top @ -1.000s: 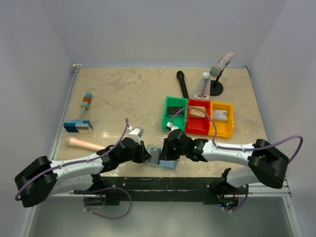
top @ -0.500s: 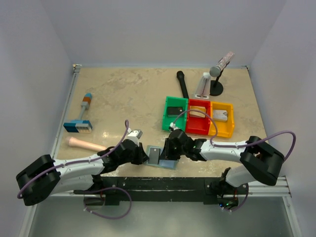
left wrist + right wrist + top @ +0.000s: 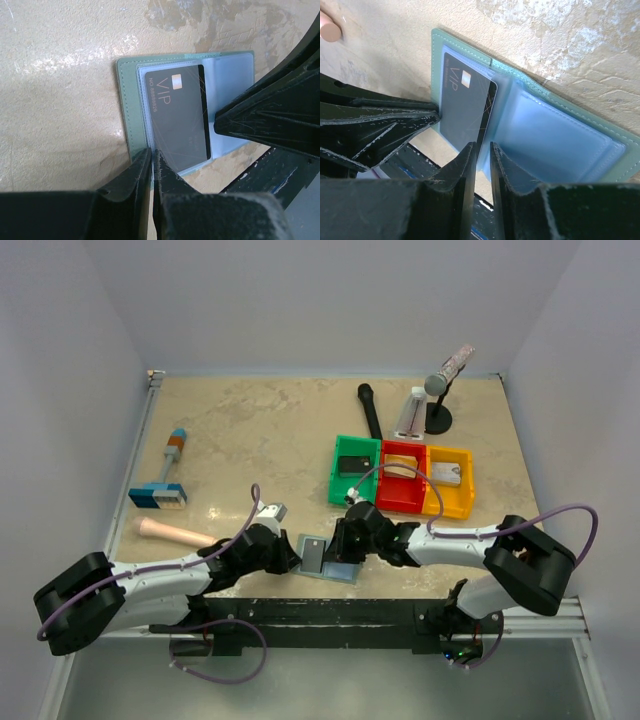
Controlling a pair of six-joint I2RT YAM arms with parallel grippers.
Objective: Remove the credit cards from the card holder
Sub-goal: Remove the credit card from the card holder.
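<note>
The card holder (image 3: pixel 340 569) lies open and flat near the table's front edge, between both grippers. A dark credit card (image 3: pixel 313 556) marked VIP lies on its left panel (image 3: pixel 127 100), partly out of the clear sleeve. My left gripper (image 3: pixel 151 152) is shut on the near left edge of the card holder. My right gripper (image 3: pixel 483 147) stands open by a narrow gap at the dark card's (image 3: pixel 462 102) right edge, over the blue right panel (image 3: pixel 560 130). More cards lie in the bins: dark (image 3: pixel 352 465), tan (image 3: pixel 403 468), greyish (image 3: pixel 447 475).
Green (image 3: pixel 337 480), red (image 3: pixel 400 504) and yellow (image 3: pixel 466 490) bins stand side by side behind the right gripper. A blue-and-orange tool (image 3: pixel 165 480) and a pink cylinder (image 3: pixel 172 532) lie at the left. A black stick (image 3: pixel 370 410) and a stand (image 3: pixel 438 400) are at the back.
The right gripper's jaws have parted a little. The card holder and its dark card have settled a little flatter. The left gripper has closed further on the holder's edge.
</note>
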